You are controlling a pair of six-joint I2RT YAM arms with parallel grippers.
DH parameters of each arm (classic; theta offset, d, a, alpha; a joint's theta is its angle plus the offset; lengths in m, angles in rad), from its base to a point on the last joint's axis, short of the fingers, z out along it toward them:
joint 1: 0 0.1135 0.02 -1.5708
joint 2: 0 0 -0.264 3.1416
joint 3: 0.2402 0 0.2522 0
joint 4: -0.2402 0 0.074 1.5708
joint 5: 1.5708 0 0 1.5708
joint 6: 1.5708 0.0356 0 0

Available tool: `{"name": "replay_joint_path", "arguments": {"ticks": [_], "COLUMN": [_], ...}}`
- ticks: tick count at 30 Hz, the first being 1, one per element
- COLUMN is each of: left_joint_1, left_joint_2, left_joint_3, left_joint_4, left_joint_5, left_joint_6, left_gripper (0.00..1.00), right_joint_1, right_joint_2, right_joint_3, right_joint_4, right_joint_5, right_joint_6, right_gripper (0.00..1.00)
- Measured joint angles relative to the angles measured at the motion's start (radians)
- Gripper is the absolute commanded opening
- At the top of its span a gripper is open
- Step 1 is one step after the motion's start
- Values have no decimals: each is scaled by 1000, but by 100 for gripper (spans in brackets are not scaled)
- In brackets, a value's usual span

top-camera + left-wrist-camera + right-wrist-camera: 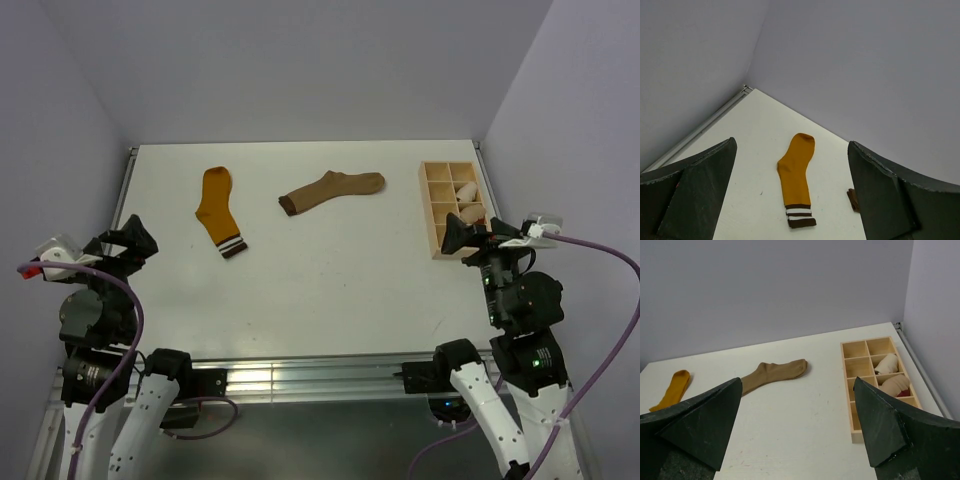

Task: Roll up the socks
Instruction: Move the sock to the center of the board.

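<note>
My left pincer [138,243] and right pincer [455,238] gape apart, empty; no rolling begun. Next, I judge, reach far for the tan sock, right of the mustard sock.

A white tabletop [330,290] carries a pale wooden divided tray [430,215] at its 3 o'clock edge. Two cream rolled bundles [467,190] sit in the tray's right-hand compartments. Plain lilac-grey walls [300,70] surround it.
</note>
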Motion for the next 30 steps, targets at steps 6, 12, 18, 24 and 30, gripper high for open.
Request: {"name": "replay_joint_path", "arguments": {"ticks": [6, 12, 18, 24, 30], "left_joint_1": [-1, -1, -2, -4, -5], "left_joint_2": [-3, 16, 61, 125, 219], "left_joint_3": [-10, -18, -42, -61, -61], "left_joint_4": [6, 6, 7, 5, 1], "left_joint_5": [21, 66, 116, 164, 199], "left_joint_6": [-2, -18, -46, -81, -114], "left_gripper": [100, 99, 100, 100, 100], "right_joint_1": [0, 0, 0, 26, 155], "right_joint_2": [52, 159, 323, 565, 891], "right_joint_3": [3, 54, 145, 193, 309], "right_joint_4": [-6, -14, -19, 8, 27], "right_joint_5": [-47, -157, -290, -359, -320], "right_joint_6": [8, 36, 95, 147, 115], "right_gripper": [100, 100, 100, 100, 93]}}
